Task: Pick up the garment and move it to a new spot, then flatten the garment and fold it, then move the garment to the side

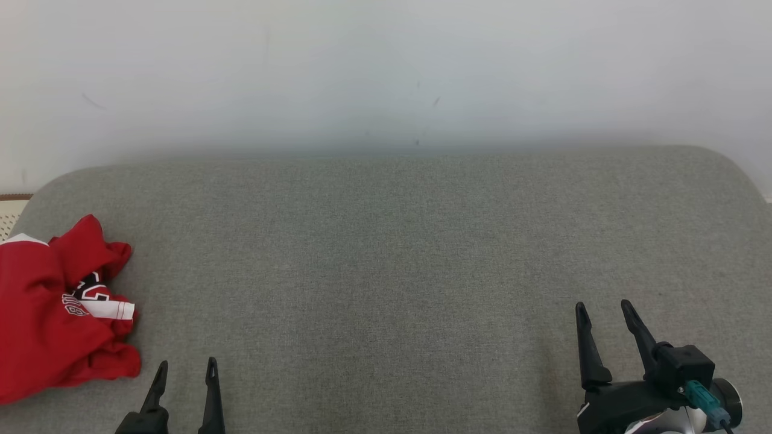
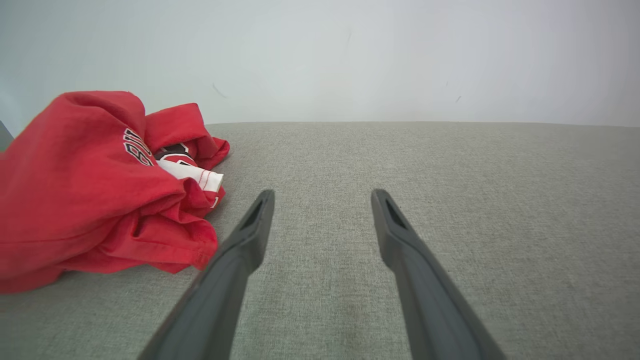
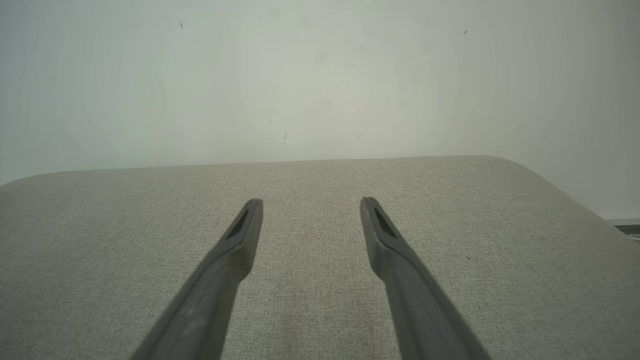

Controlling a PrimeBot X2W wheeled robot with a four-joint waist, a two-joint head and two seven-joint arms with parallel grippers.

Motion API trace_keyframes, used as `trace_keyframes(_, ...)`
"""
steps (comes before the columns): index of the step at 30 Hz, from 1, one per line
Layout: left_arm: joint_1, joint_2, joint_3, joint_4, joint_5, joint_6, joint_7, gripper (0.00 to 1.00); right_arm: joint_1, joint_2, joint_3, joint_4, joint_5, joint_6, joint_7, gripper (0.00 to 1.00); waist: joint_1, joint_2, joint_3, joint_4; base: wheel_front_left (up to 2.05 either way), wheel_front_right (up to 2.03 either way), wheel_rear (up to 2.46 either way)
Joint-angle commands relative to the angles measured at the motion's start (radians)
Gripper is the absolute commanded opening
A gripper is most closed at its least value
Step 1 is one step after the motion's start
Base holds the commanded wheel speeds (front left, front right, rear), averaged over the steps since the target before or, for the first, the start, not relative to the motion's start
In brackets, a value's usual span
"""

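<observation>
Red garment [image 1: 57, 313] lay crumpled at the far left of the grey cushion [image 1: 386, 253], just beside my left gripper [image 1: 187, 361]. My right gripper [image 1: 603, 303] stood well apart. Both were spread wide, holding nothing

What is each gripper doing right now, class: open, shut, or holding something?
Left gripper: open, holding nothing, just right of the crumpled red garment.
Right gripper: open, holding nothing, above the bare grey fabric surface.

A: Red jersey [image 1: 42, 313]? Soft matt cloth.
B: Grey upholstery [image 1: 386, 253]: coarse woven fabric, matt.
A: Fingers [image 2: 240, 250] of the left gripper [image 2: 322, 192]? Smooth dark plastic, dull sheen.
B: Wall [image 1: 386, 72]: smooth matt paint, faintly scuffed.
</observation>
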Motion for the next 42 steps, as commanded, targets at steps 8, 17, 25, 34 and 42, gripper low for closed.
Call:
trace_keyframes(8, 0.019, 0.003, 0.012, 0.004, 0.016, 0.006, -0.01, 1.0, 0.018, 0.004, -0.015, 0.01, -0.03, 0.001, -0.008, 1.0, 0.0001, 0.0, -0.005, 0.002, 0.0, 0.0, 0.0)
trace_keyframes(17, 0.026, 0.001, 0.019, 0.008, 0.012, 0.002, -0.01, 1.0, 0.015, 0.004, -0.029, 0.004, -0.029, 0.001, -0.008, 1.0, 0.0001, 0.0, -0.01, 0.001, 0.0, 0.0, 0.0)
trace_keyframes(25, 0.019, 0.0, 0.018, 0.007, 0.011, 0.002, -0.01, 1.0, 0.017, 0.0, -0.006, 0.01, -0.016, 0.001, -0.008, 1.0, 0.0001, 0.0, -0.005, 0.018, 0.0, 0.0, 0.0)
trace_keyframes(34, 0.012, -0.001, 0.017, 0.003, 0.02, 0.0, -0.01, 1.0, 0.018, -0.018, 0.029, 0.012, 0.007, 0.001, -0.008, 1.0, 0.0001, 0.0, 0.005, 0.122, 0.0, 0.0, 0.0)
trace_keyframes(42, 0.036, -0.001, 0.021, 0.009, 0.013, 0.004, -0.01, 1.0, 0.019, -0.022, 0.067, 0.02, 0.019, 0.001, -0.008, 1.0, 0.0001, 0.0, 0.012, 0.299, 0.0, 0.0, 0.0)
